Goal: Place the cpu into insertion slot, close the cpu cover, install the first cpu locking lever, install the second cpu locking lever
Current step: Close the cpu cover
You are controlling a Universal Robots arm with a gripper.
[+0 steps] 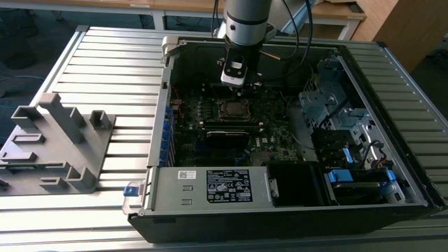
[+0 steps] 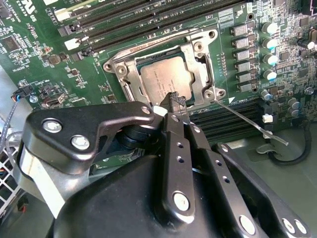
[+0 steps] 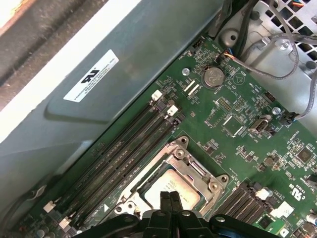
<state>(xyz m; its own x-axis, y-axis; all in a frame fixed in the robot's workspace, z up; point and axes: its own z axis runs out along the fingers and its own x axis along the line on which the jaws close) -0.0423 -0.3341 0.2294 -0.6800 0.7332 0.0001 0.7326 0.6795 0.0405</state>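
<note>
The cpu (image 2: 161,79) lies flat in the insertion slot (image 2: 130,90) on the green motherboard, its grey-bronze top showing through the window of the cpu cover (image 2: 194,64). The silvery cover lies down over it. One thin locking lever (image 2: 252,123) sticks out from a corner of the socket, away from it and unlatched. My gripper (image 2: 176,100) hangs just above the socket's edge with its fingers pressed together and nothing between them. In the first wrist view the gripper (image 3: 170,196) sits over the cpu (image 3: 174,184). In the exterior view the gripper (image 1: 234,80) is above the socket (image 1: 234,109).
Long black memory slots (image 3: 124,153) run beside the socket. The open computer case (image 1: 157,131) walls the board in, with drive cages (image 1: 329,100) at the exterior view's right and a power supply (image 1: 210,186) in front. A grey fixture (image 1: 52,142) stands outside on the slatted table.
</note>
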